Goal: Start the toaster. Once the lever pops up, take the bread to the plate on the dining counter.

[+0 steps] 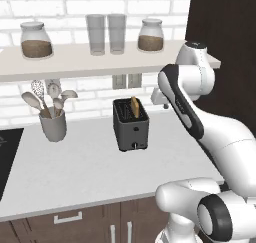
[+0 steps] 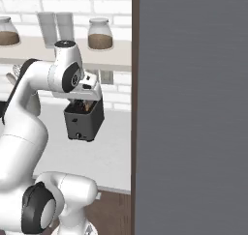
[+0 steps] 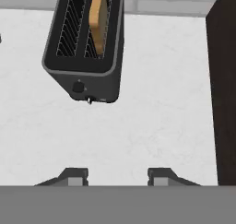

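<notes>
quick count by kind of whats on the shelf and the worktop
jars: 2
glasses: 2
toaster: 1
bread slice: 1
utensil cup: 1
total: 7

Light was bright, even and diffuse; I could not place a source. Shadows were faint: a soft one under the toaster (image 3: pixel 87 48) on the worktop (image 3: pixel 138 126), and darker shade beneath the shelf (image 1: pixel 75 62). No glare. Rendered edges looked slightly soft, with no distortion.
</notes>
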